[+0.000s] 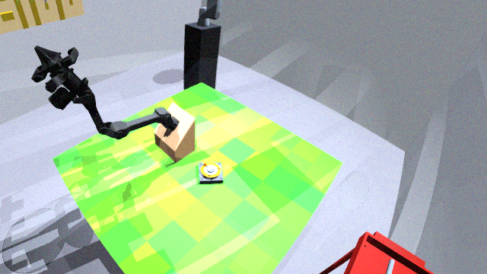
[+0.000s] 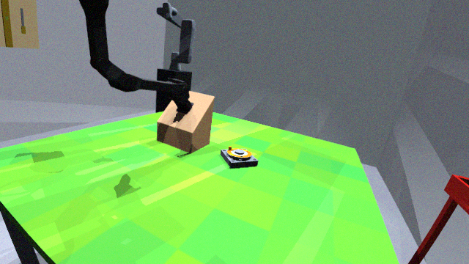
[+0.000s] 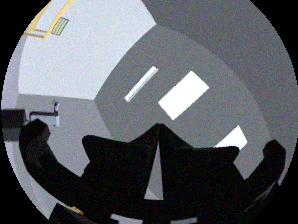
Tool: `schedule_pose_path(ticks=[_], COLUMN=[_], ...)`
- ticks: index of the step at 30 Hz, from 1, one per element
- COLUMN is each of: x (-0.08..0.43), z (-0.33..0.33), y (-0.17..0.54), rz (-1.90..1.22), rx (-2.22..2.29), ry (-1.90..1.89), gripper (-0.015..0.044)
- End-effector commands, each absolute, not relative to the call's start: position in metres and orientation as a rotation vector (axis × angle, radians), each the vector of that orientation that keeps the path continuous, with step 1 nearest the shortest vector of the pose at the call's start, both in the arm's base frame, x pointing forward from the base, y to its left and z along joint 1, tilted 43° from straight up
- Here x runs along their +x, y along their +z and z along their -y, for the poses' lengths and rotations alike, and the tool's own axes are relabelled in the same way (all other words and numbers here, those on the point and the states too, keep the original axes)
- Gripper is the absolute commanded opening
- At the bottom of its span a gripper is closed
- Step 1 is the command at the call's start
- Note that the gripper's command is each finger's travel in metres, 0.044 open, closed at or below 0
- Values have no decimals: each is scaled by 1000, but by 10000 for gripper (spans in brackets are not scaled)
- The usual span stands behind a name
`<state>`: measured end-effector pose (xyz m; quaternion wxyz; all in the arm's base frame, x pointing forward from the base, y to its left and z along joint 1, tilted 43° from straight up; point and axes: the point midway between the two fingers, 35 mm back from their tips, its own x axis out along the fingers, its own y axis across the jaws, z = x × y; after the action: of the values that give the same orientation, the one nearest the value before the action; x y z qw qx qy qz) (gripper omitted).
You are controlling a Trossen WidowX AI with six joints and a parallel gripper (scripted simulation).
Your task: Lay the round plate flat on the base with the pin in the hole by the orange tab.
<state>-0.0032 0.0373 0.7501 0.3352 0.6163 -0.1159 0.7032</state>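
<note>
The round plate, with an orange rim and white inner ring, sits around the pale post on the square dark grey base. Its orange tab is at the plate's far left edge. The plate stands slightly above the base in the exterior view; its exact tilt, the hole and the pin are too small to tell. My gripper is shut and empty, raised high at the left, far from the plate. It is outside the exterior view.
A tan block with a sloping top stands behind and left of the base, under my arm's mount. A black pedestal stands at the back. A red frame is at the right.
</note>
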Motion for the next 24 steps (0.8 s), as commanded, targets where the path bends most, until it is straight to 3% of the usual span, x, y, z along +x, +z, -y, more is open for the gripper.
schedule_pose_path(ticks=[1, 10, 13, 24], x=[16, 93, 112, 245], z=[-109, -246, -256, -334], y=[731, 649, 636, 464], rz=[209, 21, 10, -250], rx=[1489, 1197, 1183, 818], ry=[1693, 1326, 1292, 795], gripper=[0, 0, 0, 0])
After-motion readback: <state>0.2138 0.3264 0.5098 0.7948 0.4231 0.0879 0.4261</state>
